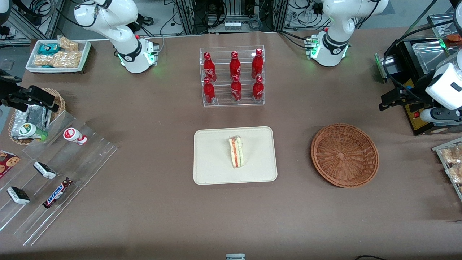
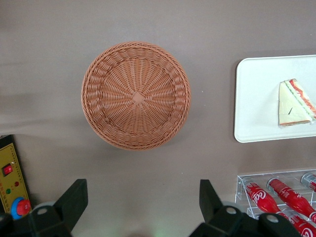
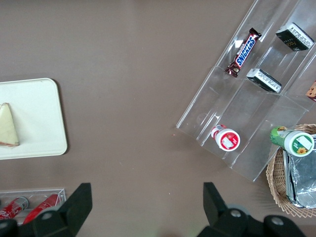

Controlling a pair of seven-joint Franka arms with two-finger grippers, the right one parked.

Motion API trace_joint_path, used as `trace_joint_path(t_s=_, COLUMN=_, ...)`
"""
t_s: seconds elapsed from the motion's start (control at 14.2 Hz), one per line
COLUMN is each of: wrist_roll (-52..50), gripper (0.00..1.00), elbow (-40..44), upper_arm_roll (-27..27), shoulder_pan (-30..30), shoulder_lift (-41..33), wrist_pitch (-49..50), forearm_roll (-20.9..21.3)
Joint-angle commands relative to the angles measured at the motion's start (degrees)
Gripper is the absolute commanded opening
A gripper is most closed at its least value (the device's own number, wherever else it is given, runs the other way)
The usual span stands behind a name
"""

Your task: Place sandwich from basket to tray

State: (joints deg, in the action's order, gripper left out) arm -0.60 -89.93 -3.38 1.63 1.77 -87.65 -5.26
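My jaws (image 2: 143, 210) hang wide open with nothing between them, raised above the worktop (image 1: 151, 216) at the right edge of the front frame, near the black box with the yellow panel (image 1: 411, 108). From my wrist I look straight down on the basket (image 2: 136, 95), a round woven bowl with only bare wicker inside it. In the front frame the basket (image 1: 344, 155) sits right of centre, well apart from the tray (image 1: 213, 162) in the middle. The sandwich (image 1: 236, 152) lies on the tray, its red and green filling stripe turned upward and its point away from the rack of red bottles (image 1: 232, 76), which stands above the tray in the frame. My wrist view also catches the sandwich (image 2: 295, 103) on the tray (image 2: 256, 103).
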Motion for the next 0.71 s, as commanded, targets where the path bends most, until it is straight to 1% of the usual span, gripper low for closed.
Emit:
trace_joint_path(t_s=0.0, wrist_roll=0.3, gripper=1.00, elbow=1.9, upper_arm_roll=-0.6, shoulder_pan=0.1, shoulder_lift=0.8, wrist_pitch=1.6, forearm_roll=-0.9)
trace_joint_path(t_s=0.21, wrist_roll=0.0, gripper=1.00, elbow=1.9, upper_arm_roll=-2.5, shoulder_pan=0.1, shoulder_lift=0.7, wrist_pitch=1.4, forearm_roll=1.7)
trace_joint_path(t_s=0.63, wrist_roll=-0.3, gripper=1.00, elbow=1.9, upper_arm_roll=-2.7, shoulder_pan=0.1, shoulder_lift=0.4, wrist_pitch=1.4, forearm_roll=1.6)
